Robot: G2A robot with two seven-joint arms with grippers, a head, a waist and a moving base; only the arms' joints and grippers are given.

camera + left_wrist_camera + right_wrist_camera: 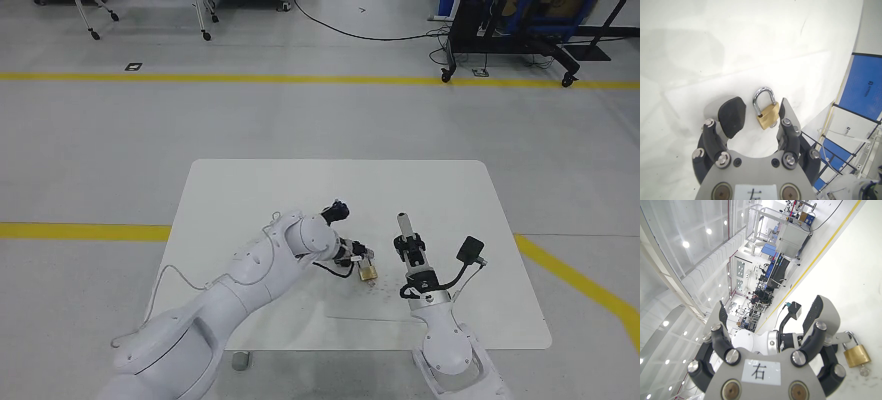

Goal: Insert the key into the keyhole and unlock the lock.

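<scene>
Two grippers gape empty: the left gripper [758,103] brackets the padlock [768,115], shackle [763,90] pointing away, key [773,125] toward its palm, right gripper [770,302] nearby.

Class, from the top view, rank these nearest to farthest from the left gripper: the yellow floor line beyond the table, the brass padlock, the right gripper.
1. The brass padlock, right at the left gripper.
2. The right gripper, farther to the right.
3. The yellow floor line, beyond the white table.
</scene>
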